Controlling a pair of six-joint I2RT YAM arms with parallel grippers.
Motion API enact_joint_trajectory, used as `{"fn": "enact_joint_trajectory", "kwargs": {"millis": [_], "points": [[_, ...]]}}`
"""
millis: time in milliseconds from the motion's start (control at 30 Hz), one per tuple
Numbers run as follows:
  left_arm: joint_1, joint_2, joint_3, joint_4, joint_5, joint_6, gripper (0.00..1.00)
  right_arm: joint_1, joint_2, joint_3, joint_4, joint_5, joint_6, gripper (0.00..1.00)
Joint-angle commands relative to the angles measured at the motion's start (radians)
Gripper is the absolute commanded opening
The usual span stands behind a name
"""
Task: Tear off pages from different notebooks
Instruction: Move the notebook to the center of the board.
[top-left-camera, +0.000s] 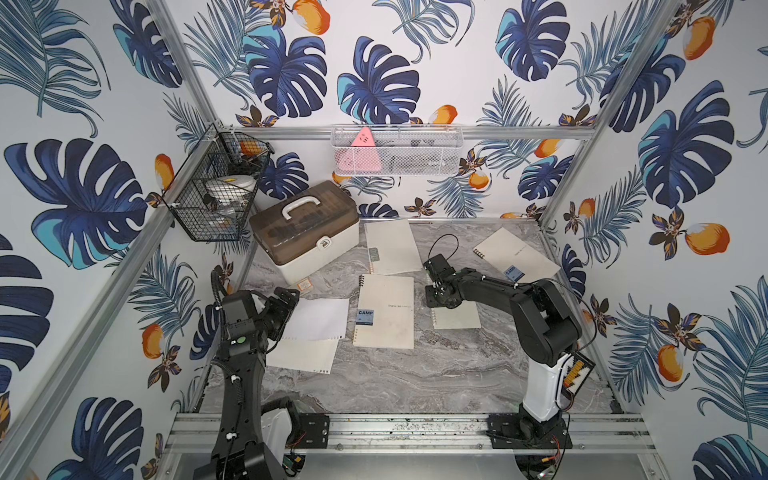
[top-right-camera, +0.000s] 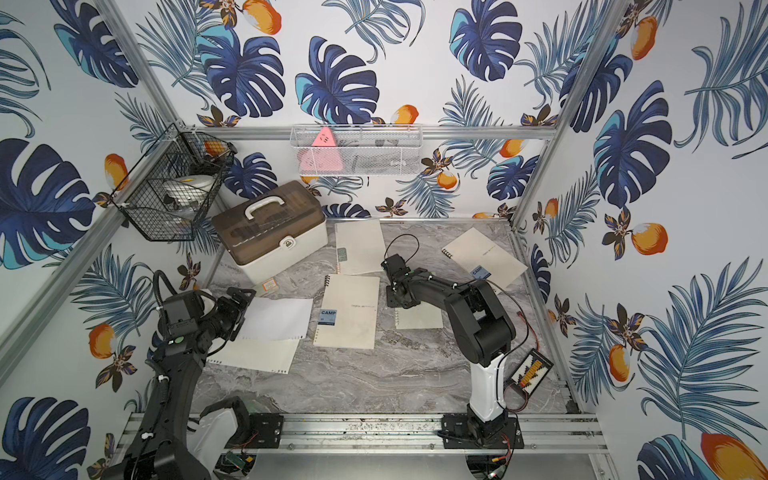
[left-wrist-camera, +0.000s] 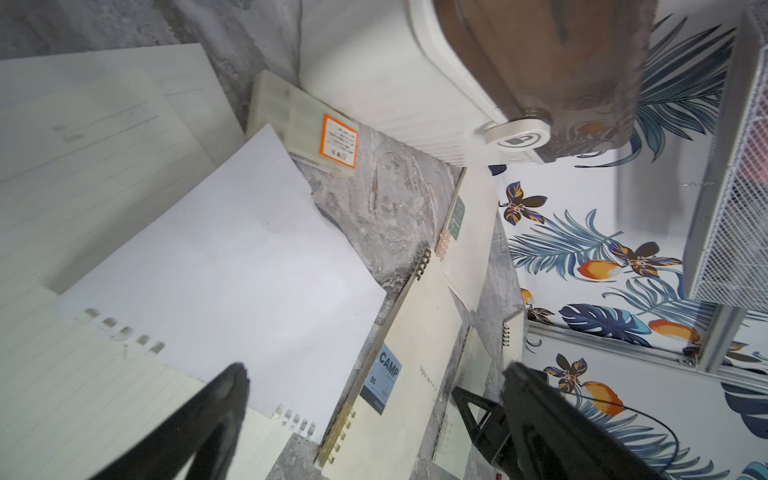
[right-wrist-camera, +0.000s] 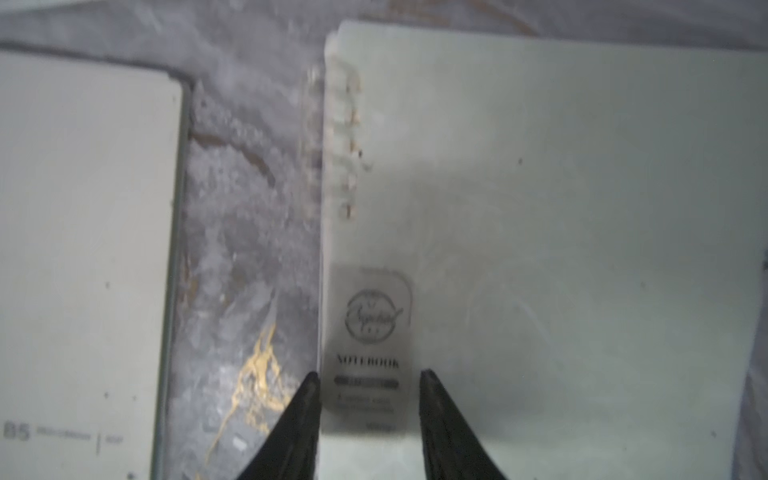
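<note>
Right gripper (right-wrist-camera: 370, 374): lowered onto the small notebook (right-wrist-camera: 561, 228), with its jaws part-way apart and the tips straddling the grey label (right-wrist-camera: 370, 349) beside the coil edge. Nothing is visibly pinched. It is probably placed to pin the cover or catch its edge.
Left gripper (left-wrist-camera: 374, 372): jaws spread wide and empty, hovering over the loose pages (left-wrist-camera: 208, 257), seemingly parked clear of the work.
Loose pages: a white sheet (top-left-camera: 322, 318) overlaps a lined cream sheet (top-left-camera: 303, 353) on the marble table (top-left-camera: 415, 374). Both have punched holes along one edge and look like a set-aside pile.
Other notebooks: the centre CAMP notebook (top-left-camera: 388, 316) lies closed just beside the small notebook. The far CAMP notebook (top-left-camera: 517, 254) sits near the far corner. The back small notebook (top-left-camera: 392, 247) lies beside the brown-lidded box (top-left-camera: 305, 232).
Writing: the blue labels read "CAMP" and "B5". The grey label reads "NOTEBOOK" under a round emblem, and its finer print is blurred.
Small case (left-wrist-camera: 307, 120): has an orange-bordered sticker with unreadable text.
</note>
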Motion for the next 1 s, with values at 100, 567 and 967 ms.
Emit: {"fn": "enact_joint_trajectory", "kwargs": {"millis": [100, 567, 967], "points": [[-0.070, -0.014, -0.005, 0.065, 0.075, 0.023, 0.99, -0.046, 0.154, 0.118, -0.076, -0.063, -0.051, 0.28], [-0.243, -0.049, 0.003, 0.048, 0.017, 0.024, 0.99, -0.176, 0.400, 0.706, -0.247, -0.098, -0.299, 0.33], [-0.394, -0.014, 0.000, 0.115, -0.038, 0.018, 0.99, -0.420, 0.279, 0.686, -0.302, -0.060, -0.360, 0.59]]}}
